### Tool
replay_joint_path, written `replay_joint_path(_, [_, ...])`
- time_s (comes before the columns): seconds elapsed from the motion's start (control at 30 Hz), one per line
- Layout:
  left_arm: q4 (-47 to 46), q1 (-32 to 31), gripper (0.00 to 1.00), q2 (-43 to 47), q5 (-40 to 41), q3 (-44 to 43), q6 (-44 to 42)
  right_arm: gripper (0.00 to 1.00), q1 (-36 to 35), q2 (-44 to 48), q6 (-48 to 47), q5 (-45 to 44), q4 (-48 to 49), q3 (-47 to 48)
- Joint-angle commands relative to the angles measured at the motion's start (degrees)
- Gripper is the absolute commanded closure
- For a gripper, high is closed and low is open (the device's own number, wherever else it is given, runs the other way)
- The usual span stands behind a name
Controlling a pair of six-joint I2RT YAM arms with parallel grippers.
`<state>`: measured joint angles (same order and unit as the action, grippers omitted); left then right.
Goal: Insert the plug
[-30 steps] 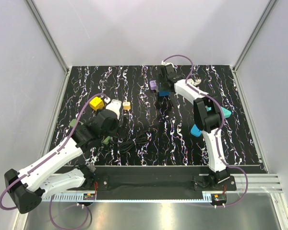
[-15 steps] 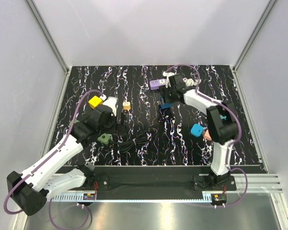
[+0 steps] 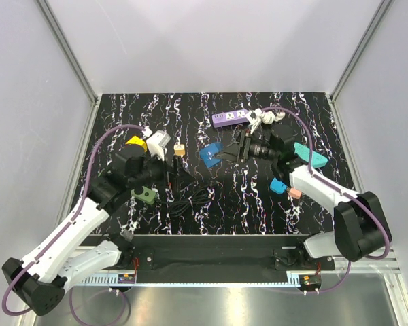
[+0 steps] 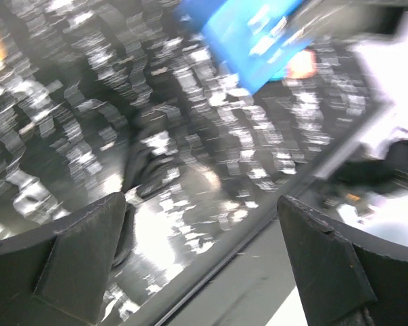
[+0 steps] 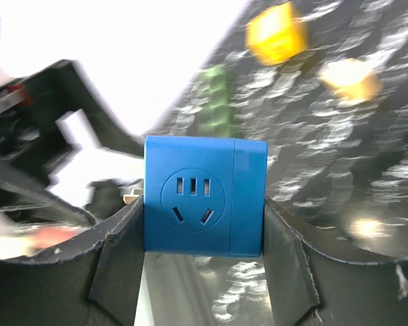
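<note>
Work on this job is only at the start. The right gripper pinches a blue socket block by its two sides and holds it up off the black table. The left gripper is spread wide with nothing in it, near the black cable. The cable lies loose on the table, and I cannot pick out its plug end. Nothing is in the socket holes. Left to do, I think: line up the plug on the blue block, push it in.

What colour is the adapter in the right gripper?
The adapter is blue; right wrist view shows it best.
</note>
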<state>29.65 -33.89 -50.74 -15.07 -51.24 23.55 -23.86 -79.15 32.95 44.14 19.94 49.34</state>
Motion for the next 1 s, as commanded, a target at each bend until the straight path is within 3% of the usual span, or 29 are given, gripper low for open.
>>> replay_joint_path(0.0, [-9.8,0.1,0.01,3.0,-14.5,-1.0,0.4,1.00,0.0,1.5,22.5,12.1,29.3,-4.5])
replay_joint_path(0.27, [-25.2,0.2,0.01,6.5,-22.3,3.7,6.4,1.00,-0.1,-3.3,53.8,15.1,66.5,-6.4])
replay_joint_path(0.67, [-35.0,0.2,0.03,1.1,-22.6,2.5,17.0,1.00,-2.9,2.2,54.1,18.5,66.9,-8.4])
replay_joint_path(0.97, [-49.6,0.1,0.08,-1.6,-25.7,6.5,29.4,1.00,-4.4,1.5,52.2,19.0,66.8,-9.7])
